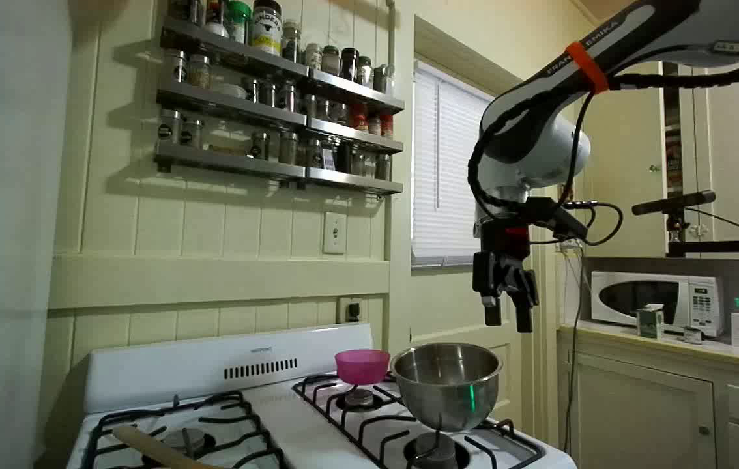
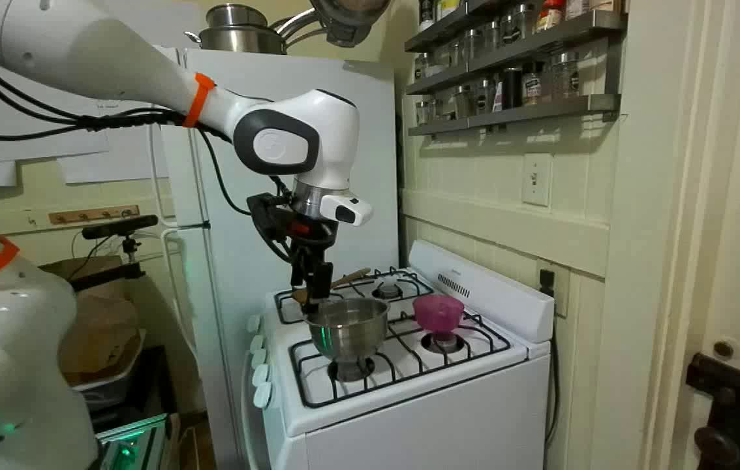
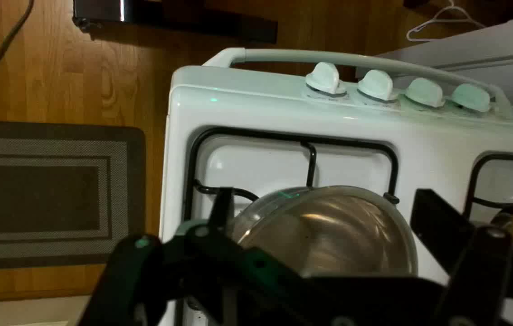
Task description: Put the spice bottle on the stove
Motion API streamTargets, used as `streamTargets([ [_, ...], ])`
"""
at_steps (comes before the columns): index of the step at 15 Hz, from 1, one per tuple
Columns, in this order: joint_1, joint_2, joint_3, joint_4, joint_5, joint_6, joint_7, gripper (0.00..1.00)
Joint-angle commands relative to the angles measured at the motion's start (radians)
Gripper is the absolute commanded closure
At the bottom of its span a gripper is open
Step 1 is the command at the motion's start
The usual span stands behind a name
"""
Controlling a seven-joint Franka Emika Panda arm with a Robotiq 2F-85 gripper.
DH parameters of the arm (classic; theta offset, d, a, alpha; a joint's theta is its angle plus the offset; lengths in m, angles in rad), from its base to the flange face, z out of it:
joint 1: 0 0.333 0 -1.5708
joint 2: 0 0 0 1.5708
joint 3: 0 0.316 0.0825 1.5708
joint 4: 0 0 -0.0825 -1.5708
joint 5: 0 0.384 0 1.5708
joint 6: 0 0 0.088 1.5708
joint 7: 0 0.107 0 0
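The white stove (image 1: 161, 374) with black grates stands against the wall; it also shows in an exterior view (image 2: 422, 411) and in the wrist view (image 3: 428, 136). Several spice bottles (image 1: 266, 29) stand on the wall shelves above it, and some show in an exterior view (image 2: 532, 85). I cannot tell which one is the task's bottle. My gripper (image 1: 508, 319) points down above the stove's front, over or near the steel bowl's rim; it also shows in an exterior view (image 2: 314, 298). In the wrist view its fingers (image 3: 324, 199) are wide apart with nothing between them.
A steel bowl (image 1: 446, 394) sits on the front burner nearest the door, and a pink bowl (image 1: 362, 368) behind it. A wooden spoon (image 2: 350, 277) lies on the far grate. Steel shelves (image 1: 232, 114) jut from the wall. A fridge (image 2: 370, 163) stands beside the stove.
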State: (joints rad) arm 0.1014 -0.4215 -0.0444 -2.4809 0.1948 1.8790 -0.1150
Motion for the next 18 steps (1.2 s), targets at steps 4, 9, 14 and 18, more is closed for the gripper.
streamTargets([
  [4, -0.017, 0.001, 0.015, 0.001, 0.006, -0.003, -0.006, 0.0],
  [9, -0.017, 0.001, 0.015, 0.001, 0.006, -0.003, -0.006, 0.0],
  [14, -0.039, 0.036, 0.025, 0.098, -0.025, -0.071, 0.062, 0.0],
  [18, -0.053, 0.056, 0.065, 0.291, -0.092, -0.131, 0.14, 0.0],
])
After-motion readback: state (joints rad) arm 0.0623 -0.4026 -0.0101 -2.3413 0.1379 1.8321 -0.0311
